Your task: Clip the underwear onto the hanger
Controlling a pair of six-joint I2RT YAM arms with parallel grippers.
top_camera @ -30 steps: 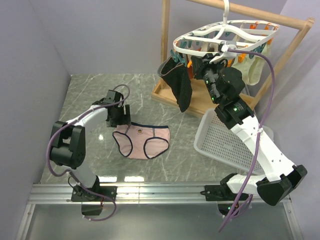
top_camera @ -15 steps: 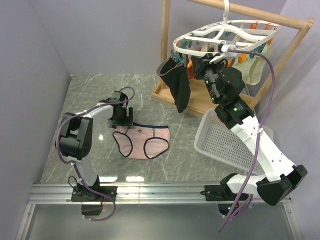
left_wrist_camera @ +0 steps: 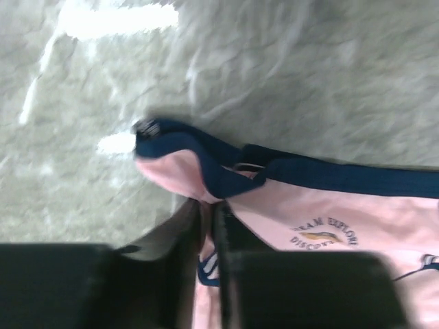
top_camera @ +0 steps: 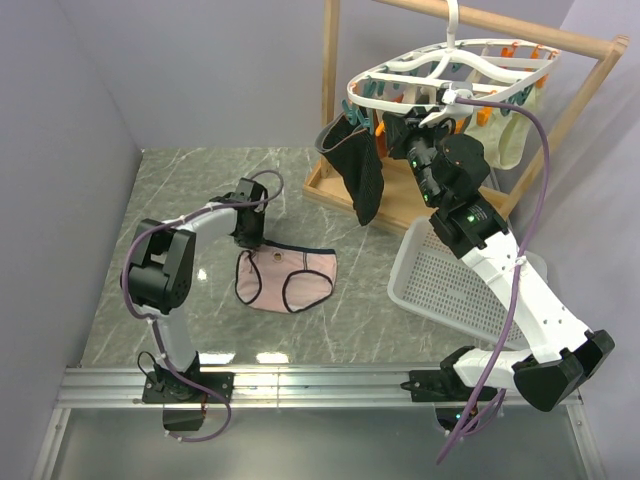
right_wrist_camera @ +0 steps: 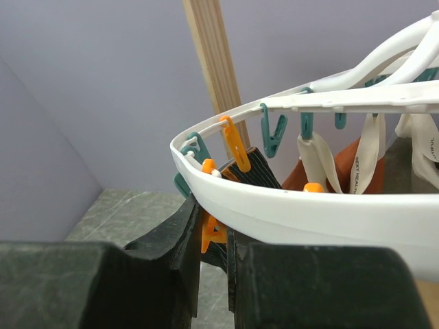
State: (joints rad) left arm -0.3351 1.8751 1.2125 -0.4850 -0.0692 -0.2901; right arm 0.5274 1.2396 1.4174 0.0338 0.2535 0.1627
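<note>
The pale pink underwear (top_camera: 290, 278) with navy edging lies flat on the marble table, its round mark showing in the left wrist view on the underwear (left_wrist_camera: 343, 212). My left gripper (top_camera: 250, 236) is at the waistband's left corner, and the left gripper (left_wrist_camera: 208, 211) is shut on a fold of pink fabric. The white oval hanger (top_camera: 450, 68) hangs from the wooden bar. Under its left rim my right gripper (top_camera: 396, 132) reaches up. In the right wrist view the right gripper (right_wrist_camera: 214, 223) is shut on an orange peg (right_wrist_camera: 211, 234) just below the hanger rim (right_wrist_camera: 309, 212).
A black garment (top_camera: 360, 175) and cream garments (top_camera: 510, 135) hang from the hanger's pegs. The wooden rack frame (top_camera: 330, 90) stands at the back right, its base on the table. A white mesh basket (top_camera: 450, 290) sits right of the underwear. Purple walls close in on the left and behind.
My left gripper slid right onto the waistband corner and closed on it; the underwear's left side has bunched slightly rightward. The right arm has not moved.
</note>
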